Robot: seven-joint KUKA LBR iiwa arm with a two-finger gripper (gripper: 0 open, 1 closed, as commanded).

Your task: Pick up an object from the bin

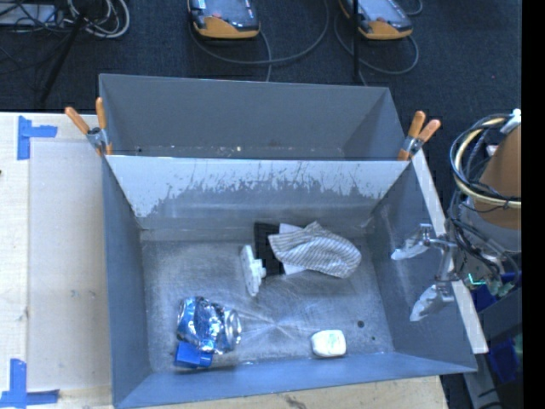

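End effector [423, 275] sits spread wide, empty, at the right wall of the bin [255, 126], guessing it's parked clear of the striped cloth [317, 252].

Arm end: rounded orange cover [509, 173] ringed by looped black cables [467, 156], dark wrist block beneath with what may be a small green light [473, 279], and gripper [405, 285] carrying two pale silvery metal fingers [423, 245].

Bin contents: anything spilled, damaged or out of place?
Nothing spilled. The striped cloth lies crumpled over a black item, and the blue-silver packet looks crushed. The gripper hangs open by the bin's right wall, holding nothing.
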